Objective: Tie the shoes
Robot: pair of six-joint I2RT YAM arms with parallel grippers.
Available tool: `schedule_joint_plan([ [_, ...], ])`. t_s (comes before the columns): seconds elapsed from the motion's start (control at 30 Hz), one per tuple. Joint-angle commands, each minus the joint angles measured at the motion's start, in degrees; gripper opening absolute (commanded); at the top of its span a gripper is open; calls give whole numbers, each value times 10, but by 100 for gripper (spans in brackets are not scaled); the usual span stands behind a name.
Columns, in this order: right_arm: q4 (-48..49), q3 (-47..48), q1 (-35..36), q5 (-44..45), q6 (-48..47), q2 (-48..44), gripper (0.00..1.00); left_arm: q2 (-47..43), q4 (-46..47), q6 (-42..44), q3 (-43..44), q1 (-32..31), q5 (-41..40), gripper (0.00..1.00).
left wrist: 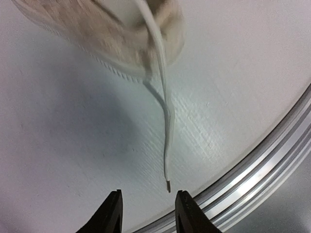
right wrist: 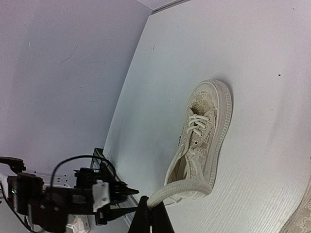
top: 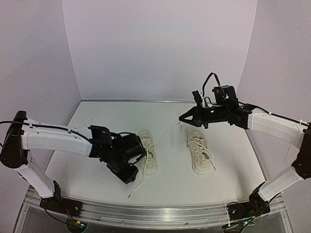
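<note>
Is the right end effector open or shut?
Shut: the right end effector pinches a white lace from the shoe.

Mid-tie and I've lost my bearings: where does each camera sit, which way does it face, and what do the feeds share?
Top external: above and behind the bases, looking down on the table, left shoe, right shoe, left arm and right arm.
Left wrist: on the left arm, facing down at the loose lace end; open left gripper at bottom.
Right wrist: faces the left shoe; right gripper shut on its curving lace; left arm lower left.
Shared: all three show the left shoe.
</note>
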Motion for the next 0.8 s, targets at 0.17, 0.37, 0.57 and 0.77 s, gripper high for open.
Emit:
schedule_joint_plan([
  [0.17, 2, -4, -3, 6, -6, -13, 0, 123, 2, 17, 27, -56, -18, 45],
  [0.37, 0, 0, -3, 5, -6, -13, 0, 178, -14, 27, 65, -64, -31, 44],
  [0.57, -5, 2, -3, 7, -10, -16, 0, 227, -18, 36, 82, -66, -30, 33],
  [0.77, -15, 5, -4, 9, -13, -22, 0, 192, 16, 10, 51, -58, 62, 0],
])
